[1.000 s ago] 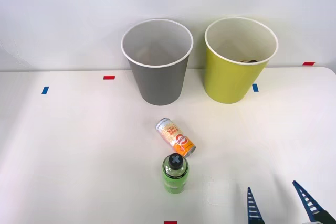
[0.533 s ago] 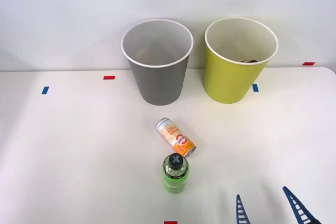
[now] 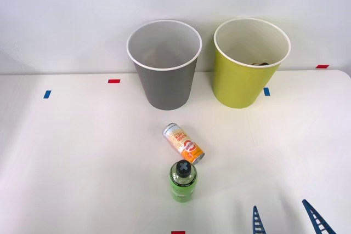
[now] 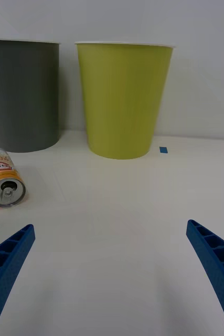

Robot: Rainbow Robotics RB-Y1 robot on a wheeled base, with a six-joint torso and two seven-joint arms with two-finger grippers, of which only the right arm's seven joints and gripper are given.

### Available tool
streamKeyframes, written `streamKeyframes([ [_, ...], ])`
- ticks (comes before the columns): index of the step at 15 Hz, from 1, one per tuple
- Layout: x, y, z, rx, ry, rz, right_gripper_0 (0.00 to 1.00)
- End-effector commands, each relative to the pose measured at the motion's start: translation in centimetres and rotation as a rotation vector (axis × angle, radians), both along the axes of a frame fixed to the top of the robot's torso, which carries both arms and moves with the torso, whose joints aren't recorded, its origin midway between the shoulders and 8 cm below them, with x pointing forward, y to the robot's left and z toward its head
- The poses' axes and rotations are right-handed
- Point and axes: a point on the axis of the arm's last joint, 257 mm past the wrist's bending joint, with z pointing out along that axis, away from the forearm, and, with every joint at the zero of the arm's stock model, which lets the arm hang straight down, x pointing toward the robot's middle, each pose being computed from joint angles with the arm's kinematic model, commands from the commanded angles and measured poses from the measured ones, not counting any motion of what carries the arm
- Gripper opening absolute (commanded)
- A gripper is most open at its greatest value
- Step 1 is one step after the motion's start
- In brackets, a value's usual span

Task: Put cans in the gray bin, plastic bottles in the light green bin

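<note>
- The white table (image 3: pixel 66 163) held everything.
- The gray bin (image 3: pixel 164 75) and the light green bin (image 3: pixel 247 72) stood side by side at 12 o'clock.
- The right gripper (image 3: pixel 286 217) hung low at 5 o'clock, its blue fingers (image 4: pixel 7 262) spread wide apart, holding nothing.
- The green bottle (image 3: pixel 183 182) stood upright in the middle.
- The orange-and-white can (image 3: pixel 183 143) lay on its side, close to the bottle at its 12 o'clock.

You have the gray bin (image 3: pixel 164 65) and the light green bin (image 3: pixel 250 64) side by side at the tabletop's (image 3: pixel 66 157) back edge, the can (image 3: pixel 183 142) lying mid-table, the bottle (image 3: pixel 183 181) upright just before it.
</note>
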Motion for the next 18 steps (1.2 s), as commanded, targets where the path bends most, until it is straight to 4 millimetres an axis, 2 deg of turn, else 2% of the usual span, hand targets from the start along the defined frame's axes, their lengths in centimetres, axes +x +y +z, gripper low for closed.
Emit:
streamKeyframes([
  [1,0.00,-0.01,-0.02,0.000,0.001,0.000,1.00],
  [18,0.00,-0.01,-0.02,0.000,0.001,0.000,1.00],
])
